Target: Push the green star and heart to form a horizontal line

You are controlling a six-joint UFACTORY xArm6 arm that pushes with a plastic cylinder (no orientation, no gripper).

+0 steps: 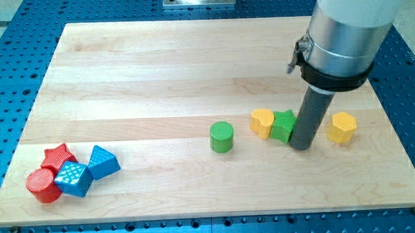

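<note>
Pressed against the right side of the small green star-shaped block (284,125), my tip (302,147) is a plain dark rod with no jaws to open or close, so it can only shove. That star sits right of centre on the pale wooden board (157,70), touching the small yellow heart-shaped block (262,122) on its left, the pair roughly level. Both look light, rigid and ready to slide or spin, so push through their middles. Counted: one green star, one yellow heart, one green cylinder (222,137) further left, one yellow hexagonal block (342,127) just right, and at the near left two red blocks (49,174) and two blue blocks (88,170)
</note>
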